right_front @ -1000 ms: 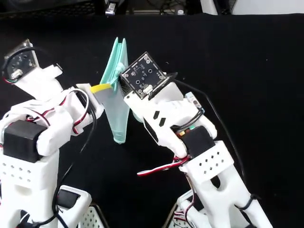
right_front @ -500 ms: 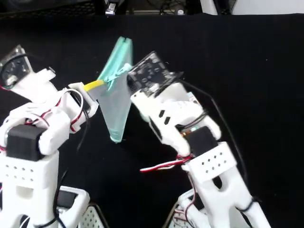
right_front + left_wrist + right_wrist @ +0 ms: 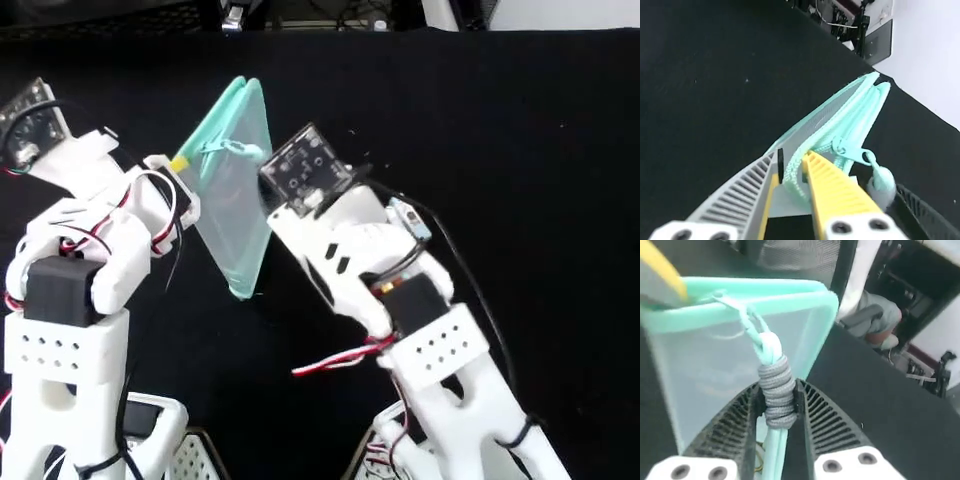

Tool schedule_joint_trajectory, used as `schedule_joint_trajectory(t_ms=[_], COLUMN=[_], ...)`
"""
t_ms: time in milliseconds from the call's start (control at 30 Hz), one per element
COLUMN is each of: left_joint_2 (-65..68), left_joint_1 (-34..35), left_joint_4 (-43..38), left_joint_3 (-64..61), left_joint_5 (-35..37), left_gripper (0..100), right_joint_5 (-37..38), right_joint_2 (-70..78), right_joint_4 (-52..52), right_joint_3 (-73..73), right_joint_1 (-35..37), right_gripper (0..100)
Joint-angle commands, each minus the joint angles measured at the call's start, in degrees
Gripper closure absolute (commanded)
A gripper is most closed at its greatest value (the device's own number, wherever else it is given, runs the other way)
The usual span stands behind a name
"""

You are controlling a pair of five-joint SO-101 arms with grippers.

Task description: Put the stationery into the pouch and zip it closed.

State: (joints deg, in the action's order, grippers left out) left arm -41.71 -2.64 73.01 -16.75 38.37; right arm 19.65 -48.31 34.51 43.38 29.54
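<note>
Here, the pouch (image 3: 232,190) is held up on edge between both arms, over the black desk (image 3: 520,130).
The left fingers (image 3: 835,190) are clamped on its zipper edge at the left corner; the right fingers (image 3: 825,425) pinch the grey-wrapped pull cord (image 3: 776,385).

pouch (image 3: 232,215) on edge over counter (image 3: 500,130), between the 2 arms; left gripper (image 3: 792,162) grips its top-left corner; right gripper (image 3: 779,392) pinches pull cord (image 3: 774,377) just right

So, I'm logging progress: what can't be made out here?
- What the pouch holds: high view, right arm covers part; right wrist view, right hand and zip pull hide the bottom.
- How far the zip is shut: left wrist view, left hand covers part of it.
</note>
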Motion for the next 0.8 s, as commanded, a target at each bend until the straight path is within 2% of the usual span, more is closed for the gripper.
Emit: schedule_joint_trajectory(t_ms=[0,200,300,433,567,700,767], left_joint_2=[0.9,0.3,0.2,0.4,0.3,0.8,0.5], left_joint_1=[1.4,1.3,-1.5,-6.1,-8.0,-7.4,-7.0], left_joint_4=[-5.1,-14.5,-16.1,-9.6,-3.4,-1.6,-1.7], left_joint_3=[0.7,0.7,0.7,0.1,-3.6,-8.9,-11.1], left_joint_5=[-3.2,-9.0,-12.3,-13.7,-13.6,-13.7,-13.5], left_gripper=[92,92,92,92,92,91,87], right_joint_5=[-0.4,-0.4,-0.4,-0.4,-0.4,0.0,0.0], right_joint_2=[-4.6,-7.3,-7.4,-7.9,-11.7,-17.1,-18.8], right_joint_4=[-2.9,-3.1,-1.6,1.4,1.2,1.1,1.1], right_joint_3=[-1.2,-3.7,-3.2,-1.0,4.2,9.5,10.9], right_joint_1=[0.5,-4.0,-4.7,-4.6,-4.6,-4.6,-4.6], right_gripper=[98.6,98.6,98.6,98.6,98.6,98.6,98.6])
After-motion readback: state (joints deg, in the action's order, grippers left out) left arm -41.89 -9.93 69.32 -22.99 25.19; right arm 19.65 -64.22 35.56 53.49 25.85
